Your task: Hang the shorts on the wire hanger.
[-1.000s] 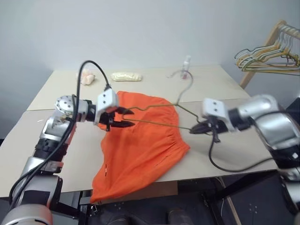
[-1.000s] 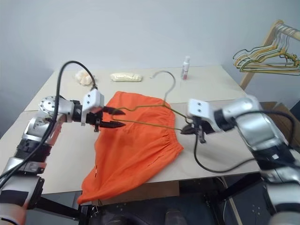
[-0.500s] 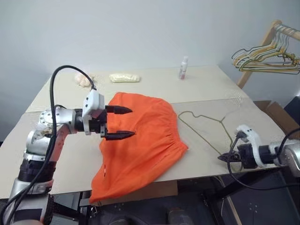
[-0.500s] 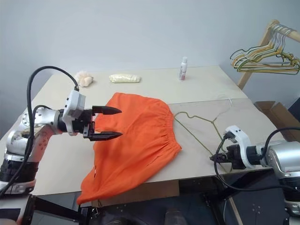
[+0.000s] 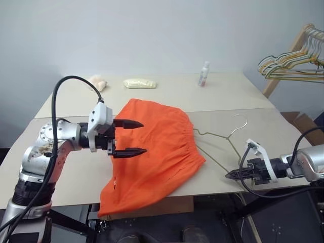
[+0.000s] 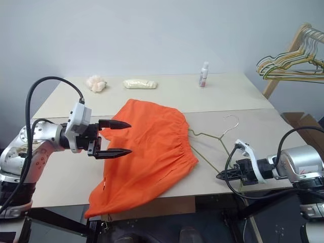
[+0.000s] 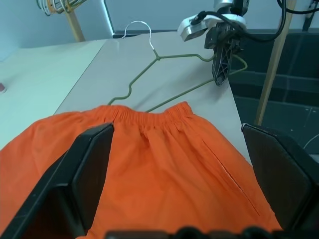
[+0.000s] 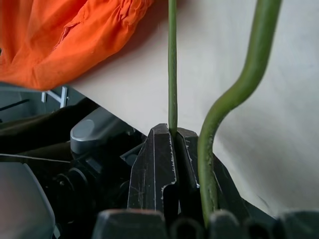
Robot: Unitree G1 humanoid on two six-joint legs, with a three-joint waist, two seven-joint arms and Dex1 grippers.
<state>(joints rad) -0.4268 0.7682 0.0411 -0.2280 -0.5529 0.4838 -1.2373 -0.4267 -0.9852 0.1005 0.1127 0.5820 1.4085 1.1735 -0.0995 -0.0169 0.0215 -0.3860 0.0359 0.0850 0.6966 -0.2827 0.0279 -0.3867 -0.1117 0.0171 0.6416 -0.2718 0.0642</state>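
The orange shorts (image 5: 157, 147) lie spread on the table, one leg hanging over the front edge. My left gripper (image 5: 144, 137) hovers open over their left side, nothing between its fingers (image 7: 89, 174). The wire hanger (image 5: 229, 136) lies flat on the table just right of the waistband, its hook pointing away from me. My right gripper (image 5: 229, 175) is low at the table's front edge and shut on the hanger's near corner. The right wrist view shows the thin wire (image 8: 172, 64) pinched between the closed jaws.
A bunch of mixed-colour hangers (image 5: 291, 61) hangs on a wooden rack at the back right. A small bottle (image 5: 204, 74), a pale packet (image 5: 139, 83) and a crumpled lump (image 5: 98, 82) sit along the table's far edge. A cardboard box (image 5: 301, 121) stands beside the table's right side.
The hanger was held up over the shorts by both grippers. My left gripper let go, opened and drew back. My right gripper carried the hanger down and right onto the table.
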